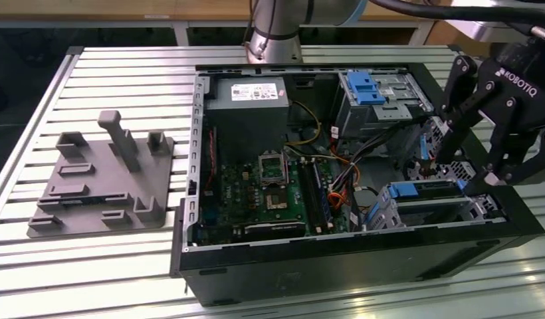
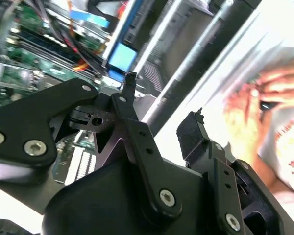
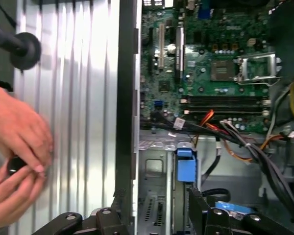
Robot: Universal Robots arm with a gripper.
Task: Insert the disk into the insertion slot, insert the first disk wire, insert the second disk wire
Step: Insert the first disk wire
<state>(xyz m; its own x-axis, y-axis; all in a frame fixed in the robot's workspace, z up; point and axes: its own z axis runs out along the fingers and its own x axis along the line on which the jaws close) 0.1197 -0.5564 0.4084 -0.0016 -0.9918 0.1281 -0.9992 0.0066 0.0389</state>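
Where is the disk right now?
In the exterior view, the disk sits in the insertion slot inside the computer case, toward the exterior view's right, just beneath the gripper.

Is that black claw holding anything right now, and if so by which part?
Nothing is held. The gripper is open, its fingers spread apart with nothing between them.
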